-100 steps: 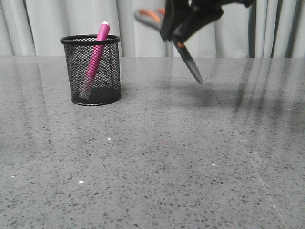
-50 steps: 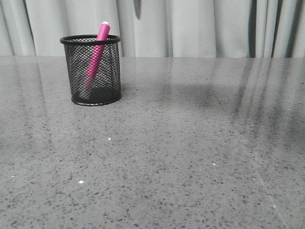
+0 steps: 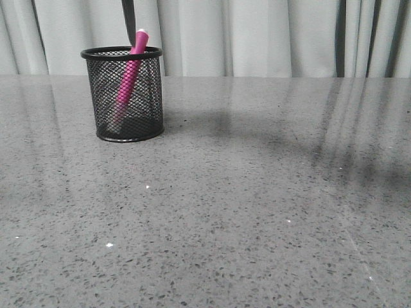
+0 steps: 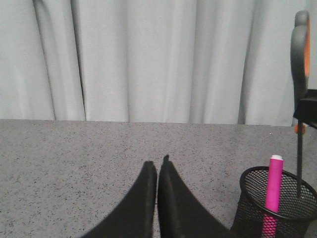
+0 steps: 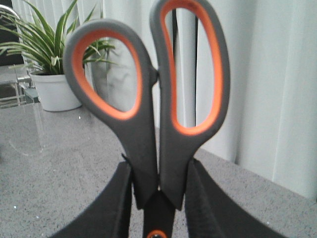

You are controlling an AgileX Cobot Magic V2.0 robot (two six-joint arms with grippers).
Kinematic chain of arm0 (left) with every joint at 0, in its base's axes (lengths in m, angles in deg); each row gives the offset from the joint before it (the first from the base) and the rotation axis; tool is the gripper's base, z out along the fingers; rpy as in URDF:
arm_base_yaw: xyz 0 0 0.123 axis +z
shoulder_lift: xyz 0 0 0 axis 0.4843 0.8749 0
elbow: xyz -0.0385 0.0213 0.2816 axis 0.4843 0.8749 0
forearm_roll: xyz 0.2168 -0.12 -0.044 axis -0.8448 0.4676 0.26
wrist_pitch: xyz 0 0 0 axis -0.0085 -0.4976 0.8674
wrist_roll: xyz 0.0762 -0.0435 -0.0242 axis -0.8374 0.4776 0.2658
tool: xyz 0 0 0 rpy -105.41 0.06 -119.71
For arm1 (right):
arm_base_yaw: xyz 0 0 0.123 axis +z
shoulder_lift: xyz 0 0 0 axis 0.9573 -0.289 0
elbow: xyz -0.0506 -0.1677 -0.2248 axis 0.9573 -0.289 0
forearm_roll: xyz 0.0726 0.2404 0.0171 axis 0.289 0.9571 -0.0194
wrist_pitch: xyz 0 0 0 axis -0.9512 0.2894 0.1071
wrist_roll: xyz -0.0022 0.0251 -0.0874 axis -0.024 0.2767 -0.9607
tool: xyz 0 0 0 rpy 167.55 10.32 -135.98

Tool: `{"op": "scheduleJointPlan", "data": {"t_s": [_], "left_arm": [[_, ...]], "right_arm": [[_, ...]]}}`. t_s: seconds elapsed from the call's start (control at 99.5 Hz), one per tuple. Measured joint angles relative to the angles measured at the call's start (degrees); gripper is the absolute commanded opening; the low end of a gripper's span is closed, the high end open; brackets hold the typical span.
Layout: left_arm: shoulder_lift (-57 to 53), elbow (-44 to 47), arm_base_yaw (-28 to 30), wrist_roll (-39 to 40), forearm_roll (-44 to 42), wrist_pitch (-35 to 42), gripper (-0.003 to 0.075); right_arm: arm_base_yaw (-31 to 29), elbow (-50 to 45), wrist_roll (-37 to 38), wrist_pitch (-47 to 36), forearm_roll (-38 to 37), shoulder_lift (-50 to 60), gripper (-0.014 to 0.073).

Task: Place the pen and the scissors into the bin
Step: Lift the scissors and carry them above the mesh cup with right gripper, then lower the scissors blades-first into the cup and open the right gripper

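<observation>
Dropping the dark grey scissors with orange-lined finger loops [image 5: 148, 99] from here looks risky, because the blades hang point-down just above the small black wire-mesh cylindrical bin [image 3: 123, 93], beside the slim magenta-pink pen [image 3: 130, 70] that leans inside the bin with its white tip above the rim. If the points meet the pen or the rim, I judge the scissors could tip out or knock the light bin over. The right gripper [image 5: 158, 198] is clamped on the scissors below the handles, so a crooked hold would carry into the descent. The left gripper [image 4: 157, 168], fingers pressed together and holding nothing, sits near the bin, to its side.
</observation>
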Motion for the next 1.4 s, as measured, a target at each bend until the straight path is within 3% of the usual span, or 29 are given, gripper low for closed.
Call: {"op": "scheduleJointPlan", "data": {"t_s": [1.246, 1.317, 1.397], "left_arm": [[0.0, 0.0, 0.0, 0.0, 0.0, 0.0, -0.0022], [0.0, 0.0, 0.0, 0.0, 0.0, 0.0, -0.0022], [0.0, 0.0, 0.0, 0.0, 0.0, 0.0, -0.0022]], "right_arm": [[-0.4, -4.3, 0.0, -3.8, 0.0, -7.1, -0.0074], [-0.4, -4.3, 0.0, -3.8, 0.0, -7.2, -0.0045], [-0.4, -4.3, 0.0, -4.0, 0.0, -7.2, 0.0052]]}}
